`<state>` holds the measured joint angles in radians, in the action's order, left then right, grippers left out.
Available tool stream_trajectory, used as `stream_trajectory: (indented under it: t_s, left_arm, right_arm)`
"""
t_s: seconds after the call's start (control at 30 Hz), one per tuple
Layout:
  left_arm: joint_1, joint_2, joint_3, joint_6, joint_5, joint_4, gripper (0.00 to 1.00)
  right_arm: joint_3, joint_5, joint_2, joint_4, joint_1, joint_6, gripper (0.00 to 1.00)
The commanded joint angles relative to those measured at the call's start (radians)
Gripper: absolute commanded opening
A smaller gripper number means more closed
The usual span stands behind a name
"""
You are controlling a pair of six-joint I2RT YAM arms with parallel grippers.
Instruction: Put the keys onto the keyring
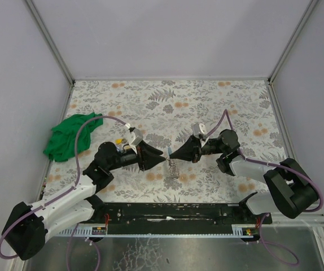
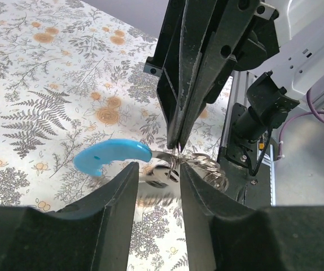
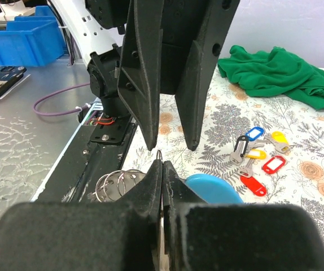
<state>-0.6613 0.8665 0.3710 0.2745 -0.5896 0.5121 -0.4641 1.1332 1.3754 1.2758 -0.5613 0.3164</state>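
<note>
Right end effector [image 2: 176, 145] pinches the half-hidden keyring [image 2: 112, 157]; left end effector [image 2: 158, 169] stands parted and empty, just short of it.

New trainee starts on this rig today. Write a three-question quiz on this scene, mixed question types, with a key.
1. True or false: the keys lie on the table, uncovered by the green cloth.
2. The right gripper is shut on: A a key; B the keyring; C the cloth.
3. Name the keys' tag colours.
Key: 1 true; 2 B; 3 red, blue, yellow, black.
</note>
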Motion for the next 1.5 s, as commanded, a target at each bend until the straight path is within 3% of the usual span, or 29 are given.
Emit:
stream_trajectory:
  t_s: [0.0, 0.3, 1.03, 1.17, 1.27, 1.33, 1.47]
  left_arm:
    - [-0.005, 0.019, 0.082, -0.052, 0.007, -0.068, 0.34]
    - [-0.007, 0.096, 0.151, -0.035, -0.075, -0.088, 0.31]
    - [-0.037, 0.114, 0.214, 0.012, -0.070, -0.300, 0.28]
    - [-0.037, 0.134, 0.233, 0.007, -0.070, -0.305, 0.17]
    - [-0.039, 0.148, 0.250, 0.022, -0.065, -0.305, 0.02]
    - [-0.038, 0.153, 0.258, 0.047, -0.048, -0.305, 0.00]
    - [-0.040, 0.146, 0.260, 0.171, 0.075, -0.329, 0.00]
  right_arm:
    - [-0.057, 0.033, -0.015, 0.033, 0.008, -0.012, 0.00]
    - [-0.061, 0.041, -0.012, 0.018, 0.008, -0.013, 0.00]
    - [-0.074, 0.014, -0.041, -0.101, 0.008, -0.087, 0.00]
    - [-0.079, 0.016, -0.037, -0.112, 0.007, -0.090, 0.00]
    - [-0.083, 0.017, -0.037, -0.131, 0.007, -0.095, 0.00]
    - [-0.083, 0.003, -0.046, -0.159, 0.007, -0.112, 0.00]
    - [-0.086, -0.093, -0.120, -0.375, 0.007, -0.239, 0.06]
